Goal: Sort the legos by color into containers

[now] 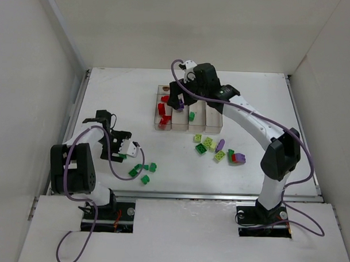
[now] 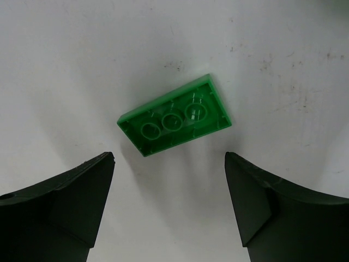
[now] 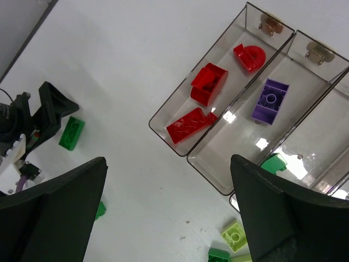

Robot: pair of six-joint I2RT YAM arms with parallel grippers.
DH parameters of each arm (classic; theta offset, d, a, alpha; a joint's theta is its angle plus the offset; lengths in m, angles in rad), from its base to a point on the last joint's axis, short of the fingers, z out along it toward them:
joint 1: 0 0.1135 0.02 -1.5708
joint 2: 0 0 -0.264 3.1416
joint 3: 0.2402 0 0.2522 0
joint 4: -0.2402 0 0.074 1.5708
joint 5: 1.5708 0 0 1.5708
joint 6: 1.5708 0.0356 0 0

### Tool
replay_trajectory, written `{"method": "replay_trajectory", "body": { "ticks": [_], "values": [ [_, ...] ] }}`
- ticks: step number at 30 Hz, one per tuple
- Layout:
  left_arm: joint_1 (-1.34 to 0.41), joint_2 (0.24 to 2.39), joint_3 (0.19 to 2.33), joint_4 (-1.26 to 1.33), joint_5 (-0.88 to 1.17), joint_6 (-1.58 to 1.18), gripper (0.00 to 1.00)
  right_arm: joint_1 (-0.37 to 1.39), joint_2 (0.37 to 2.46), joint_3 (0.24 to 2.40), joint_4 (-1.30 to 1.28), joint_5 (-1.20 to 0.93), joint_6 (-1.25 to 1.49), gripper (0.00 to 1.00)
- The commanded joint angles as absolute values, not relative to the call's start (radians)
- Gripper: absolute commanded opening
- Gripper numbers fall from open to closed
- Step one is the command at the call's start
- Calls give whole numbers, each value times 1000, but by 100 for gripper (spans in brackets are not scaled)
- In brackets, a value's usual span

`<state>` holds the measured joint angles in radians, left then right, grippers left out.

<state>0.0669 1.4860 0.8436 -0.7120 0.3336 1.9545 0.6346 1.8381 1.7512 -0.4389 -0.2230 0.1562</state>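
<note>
The left jaws stand apart, holding nothing, over a green lego. It lies loose and upside down on the white desk, just ahead of the gap between them and skewed to it. A good grasp, I'd judge, means turning square to its long sides, lowering until the tips flank it, then closing. The right jaws hang wide and empty above the containers, with a purple lego lying just beyond them. The green lego's studs are hidden, and the outer bins are cut off.
</note>
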Motion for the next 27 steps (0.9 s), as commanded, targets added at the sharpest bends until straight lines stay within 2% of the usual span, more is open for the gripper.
{"method": "replay_trajectory", "body": {
  "ticks": [1,6,10,15,19,22,27],
  "values": [
    [80,1489,841,-793,364,2911,79,635,1859,1789,-436,-213,126,100],
    [60,1509,831,-775,416,2918,76,635,1902,1822,-479,-213,115,100],
    [60,1520,859,-773,459,2763,75,635,1902,1833,-488,-213,115,100],
    [81,1520,922,-839,544,2528,91,635,1902,1833,-488,-222,115,100],
    [81,1529,943,-908,565,2433,99,635,1902,1824,-488,-222,115,100],
    [81,1529,943,-943,565,2361,99,635,1893,1824,-499,-222,115,100],
    [72,1499,956,-943,586,2090,99,635,1884,1804,-499,-222,115,100]
  ]
}}
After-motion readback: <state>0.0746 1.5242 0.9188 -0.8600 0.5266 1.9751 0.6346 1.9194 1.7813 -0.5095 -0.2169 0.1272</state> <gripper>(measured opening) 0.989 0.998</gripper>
